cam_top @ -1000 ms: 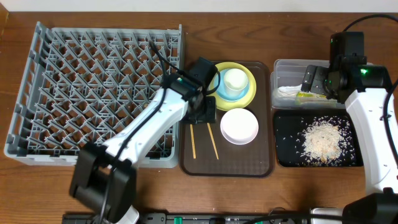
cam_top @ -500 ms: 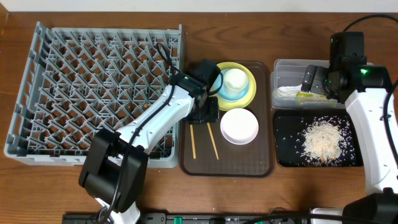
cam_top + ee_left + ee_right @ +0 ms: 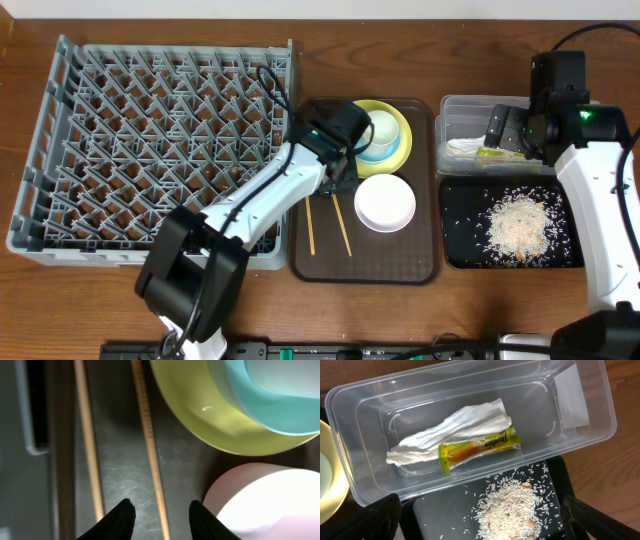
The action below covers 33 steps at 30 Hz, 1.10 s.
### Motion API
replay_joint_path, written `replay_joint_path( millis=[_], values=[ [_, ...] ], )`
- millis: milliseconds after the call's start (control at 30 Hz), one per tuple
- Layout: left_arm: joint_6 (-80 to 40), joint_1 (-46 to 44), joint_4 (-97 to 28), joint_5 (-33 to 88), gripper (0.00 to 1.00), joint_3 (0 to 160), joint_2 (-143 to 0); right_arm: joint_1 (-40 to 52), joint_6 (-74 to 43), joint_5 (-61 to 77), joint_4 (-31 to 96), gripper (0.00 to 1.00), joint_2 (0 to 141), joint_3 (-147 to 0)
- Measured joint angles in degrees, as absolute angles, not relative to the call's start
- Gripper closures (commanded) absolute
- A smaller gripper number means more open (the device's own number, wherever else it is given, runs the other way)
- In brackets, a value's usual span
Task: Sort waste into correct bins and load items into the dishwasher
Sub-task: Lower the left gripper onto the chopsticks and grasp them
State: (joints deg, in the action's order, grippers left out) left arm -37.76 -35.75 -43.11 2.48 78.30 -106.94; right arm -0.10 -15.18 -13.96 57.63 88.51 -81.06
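The left arm has come down a little, and its gripper (image 3: 161, 520) now hangs over the two chopsticks (image 3: 150, 460), fingers spread with one stick between them. The chopsticks lie side by side on the brown tray (image 3: 400, 262), beside the yellow plate (image 3: 200, 417) holding the blue bowl (image 3: 270, 405); the white bowl (image 3: 260, 502) sits near. The right gripper (image 3: 485, 527), spread wide, hovers over the clear tub (image 3: 592, 420) with napkin (image 3: 455, 427) and wrapper (image 3: 480, 449); rice (image 3: 512, 502) covers the black tray (image 3: 435, 520).
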Motion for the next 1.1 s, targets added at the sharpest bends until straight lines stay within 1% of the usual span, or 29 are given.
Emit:
replay_joint_path(
  millis=[300, 467, 567, 667, 1100],
  values=[
    [-38.04, -36.18, -41.85, 1.48, 0.62, 77.93, -107.61, -0.1, -15.18, -13.93, 57.65, 0.01, 88.51, -81.06],
    [-39.31, -36.18, -39.09, 1.26, 0.63, 75.07, -107.61, -0.1, -15.18, -13.96, 57.63, 0.01, 88.51, -81.06],
    [-40.05, -36.18, -36.67, 1.23, 0.65, 72.82, -107.63, -0.1, -15.18, -13.96, 57.63, 0.01, 88.51, -81.06],
    [-40.49, -36.16, -33.93, 1.13, 0.7, 70.57, -107.63, -0.1, -15.18, -13.96, 57.6, 0.01, 88.51, -81.06],
    [-40.71, -37.06, -30.57, 0.84, 0.71, 68.6, -107.7, -0.1, -15.18, -13.93, 57.65, 0.01, 88.51, -81.06]
  ],
)
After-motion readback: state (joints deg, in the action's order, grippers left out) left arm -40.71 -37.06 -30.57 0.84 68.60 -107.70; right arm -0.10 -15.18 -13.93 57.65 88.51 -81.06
